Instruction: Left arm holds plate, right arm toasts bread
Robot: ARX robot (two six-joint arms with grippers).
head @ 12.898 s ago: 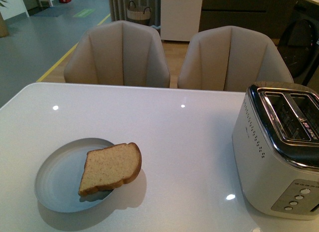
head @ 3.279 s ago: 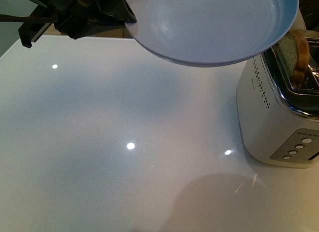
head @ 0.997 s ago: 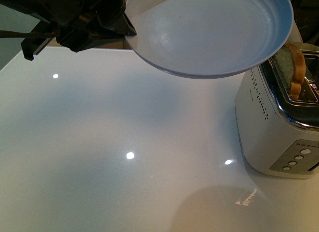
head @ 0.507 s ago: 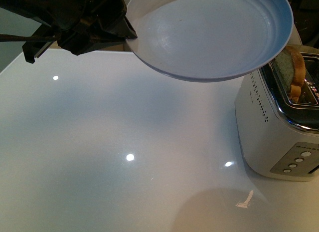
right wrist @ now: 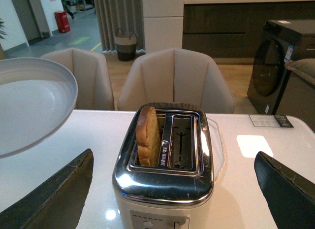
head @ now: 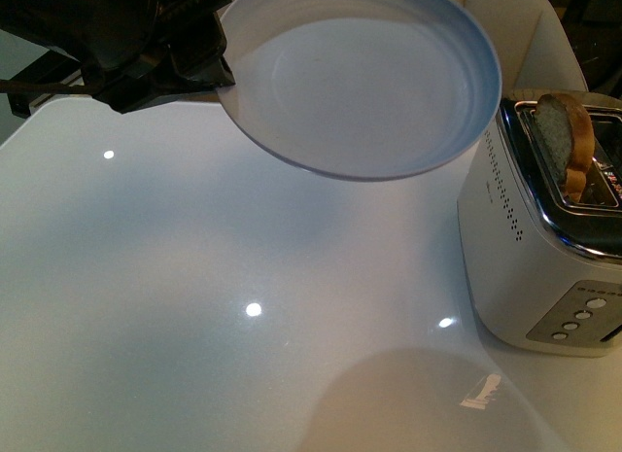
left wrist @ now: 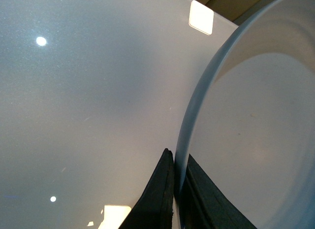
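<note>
My left gripper (head: pixel 209 73) is shut on the rim of the pale blue-grey plate (head: pixel 360 78), which hangs empty and tilted above the white table. In the left wrist view its black fingers (left wrist: pixel 162 194) pinch the plate (left wrist: pixel 256 130) rim from both sides. The bread (head: pixel 566 141) stands upright in one slot of the toaster (head: pixel 544 248), its top sticking out. In the right wrist view the bread (right wrist: pixel 147 135) fills the slot nearer the plate (right wrist: pixel 29 103); the other slot is empty. My right gripper (right wrist: pixel 172 184) is open, its fingers spread wide on either side of the toaster (right wrist: pixel 165 165).
The white glossy table (head: pixel 194 306) carries the toaster at its right side. Two beige chairs (right wrist: pixel 174 81) stand behind the table. A dark appliance (right wrist: pixel 278 61) and a basket (right wrist: pixel 125 44) sit further back in the room.
The plate and my left gripper have shifted to the left, away from the toaster, uncovering the bread's top. The bread stays upright in its slot.
</note>
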